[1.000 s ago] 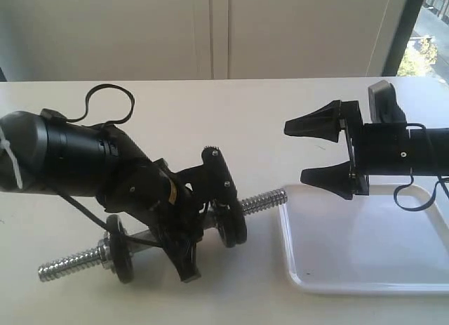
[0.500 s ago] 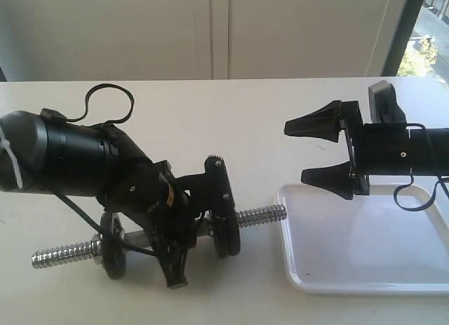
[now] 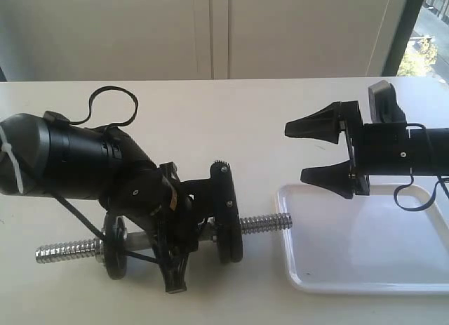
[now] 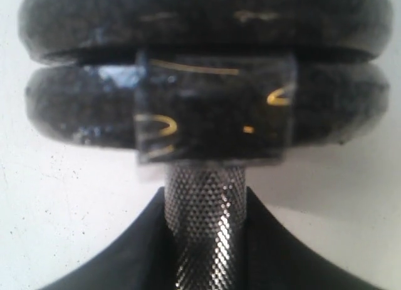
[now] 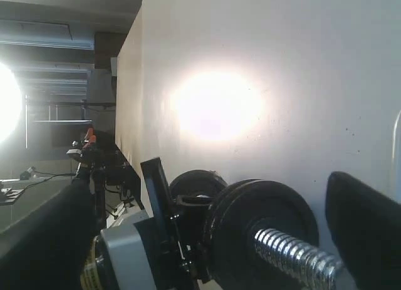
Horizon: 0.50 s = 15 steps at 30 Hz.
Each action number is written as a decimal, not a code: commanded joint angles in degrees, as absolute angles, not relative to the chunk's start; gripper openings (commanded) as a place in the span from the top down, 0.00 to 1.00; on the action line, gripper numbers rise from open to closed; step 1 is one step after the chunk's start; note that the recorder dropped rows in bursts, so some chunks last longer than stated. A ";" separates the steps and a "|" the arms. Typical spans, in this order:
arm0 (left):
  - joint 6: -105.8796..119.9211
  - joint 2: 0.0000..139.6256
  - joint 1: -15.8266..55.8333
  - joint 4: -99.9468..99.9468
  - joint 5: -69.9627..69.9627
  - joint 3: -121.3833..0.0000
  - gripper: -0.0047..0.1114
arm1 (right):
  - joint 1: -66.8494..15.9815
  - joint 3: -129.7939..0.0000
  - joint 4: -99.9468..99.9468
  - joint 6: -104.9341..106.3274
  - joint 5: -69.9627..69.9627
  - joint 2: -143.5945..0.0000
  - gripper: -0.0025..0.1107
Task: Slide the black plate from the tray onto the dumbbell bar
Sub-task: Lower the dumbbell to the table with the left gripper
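The dumbbell bar point(image 3: 266, 222) lies almost level just above the table, and my left gripper point(image 3: 198, 230) is shut on its knurled middle point(image 4: 203, 227). On the tray side of my fingers two black plates point(image 4: 207, 108) sit pressed together on the bar, seen edge-on as a black plate point(image 3: 229, 237). Another black disc point(image 3: 116, 251) sits near the bar's left threaded end. The white tray point(image 3: 365, 269) at the right holds no disc. My right gripper point(image 3: 296, 151) hangs open above the tray's left rim, facing the bar's threaded end point(image 5: 294, 255) and the plate face point(image 5: 260, 233).
A black cable loop point(image 3: 112, 104) sticks up from the top of my left arm. A window strip point(image 3: 428, 37) is at the far right. The tray's left rim point(image 3: 284, 234) sits close to the bar's right tip.
The bar was tilted with its right end raised; it has dropped to nearly level and shifted slightly, still held by my left gripper. My right gripper has not moved.
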State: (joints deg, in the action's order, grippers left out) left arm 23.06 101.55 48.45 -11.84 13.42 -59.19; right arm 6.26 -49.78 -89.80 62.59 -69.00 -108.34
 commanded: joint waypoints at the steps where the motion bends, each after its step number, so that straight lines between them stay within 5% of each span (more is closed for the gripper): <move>1: 22.95 98.34 48.71 -13.08 9.50 -60.70 0.91 | 6.63 -50.04 -90.52 63.24 -69.20 -107.92 0.43; 8: 22.95 98.34 48.71 -14.38 9.97 -60.70 0.49 | 6.63 -50.04 -92.07 68.55 -69.96 -107.92 0.98; 11: 22.95 98.34 48.71 -15.78 10.34 -60.70 0.40 | 6.63 -50.04 -92.65 69.22 -69.96 -107.92 0.98; 15: 22.95 97.73 48.71 -16.65 11.91 -60.70 0.40 | 6.63 -50.04 -92.76 69.32 -69.96 -107.92 0.98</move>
